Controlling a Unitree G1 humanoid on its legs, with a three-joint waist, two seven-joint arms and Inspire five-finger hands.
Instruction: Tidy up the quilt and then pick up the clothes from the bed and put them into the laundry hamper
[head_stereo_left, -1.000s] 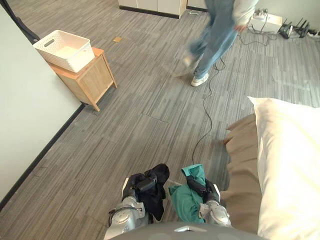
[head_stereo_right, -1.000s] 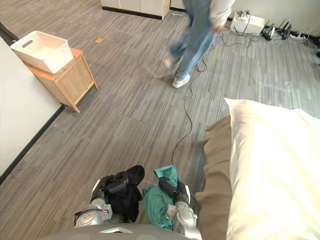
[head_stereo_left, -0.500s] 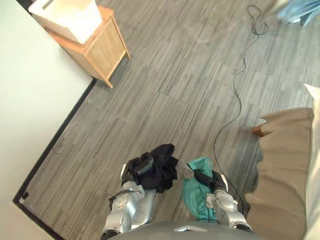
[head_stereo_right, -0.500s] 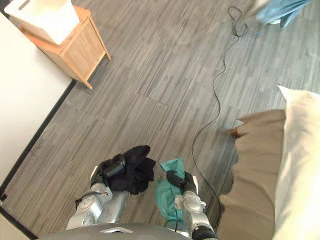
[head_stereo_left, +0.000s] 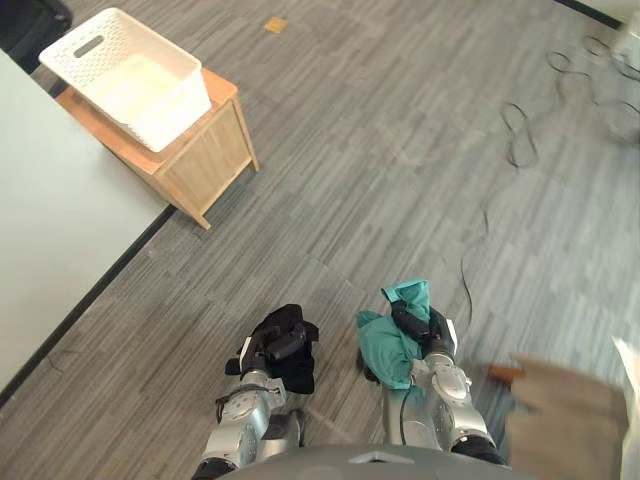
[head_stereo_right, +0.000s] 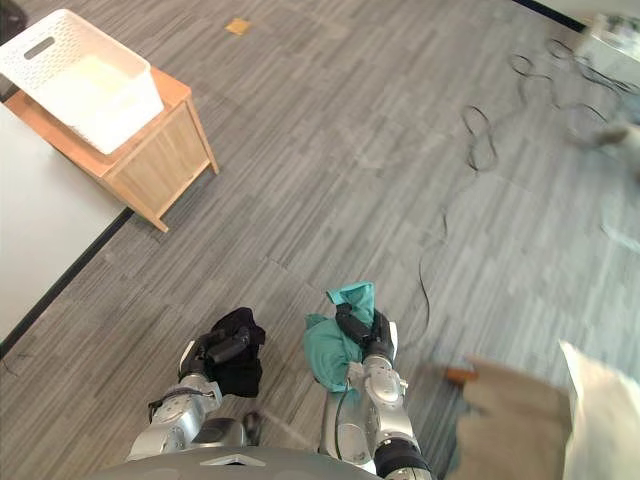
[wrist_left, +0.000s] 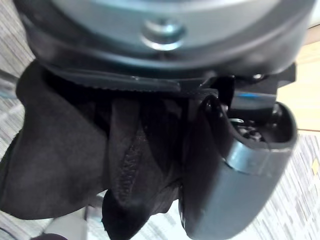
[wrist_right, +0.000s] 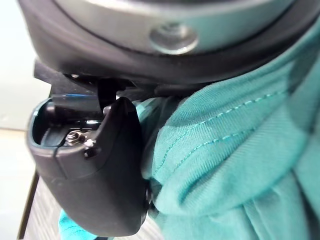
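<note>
In the left eye view, the left hand at lower centre was clenched round a bunched black garment, which hung in a short lump running up and down the frame. Just to its right, the right hand gripped a teal shirt. The shirt's long axis slanted from upper right to lower left, and one flap pointed toward the top of the frame. The white hamper sat open on a wooden cabinet at upper left, well apart from both hands, its length running from upper left to lower right.

The right eye view showed the same layout, with a tan bed skirt at lower right.

In the left wrist view, the thumb pressed black cloth into the palm.

In the right wrist view, that hand's thumb pinned folds of the teal fabric.
</note>
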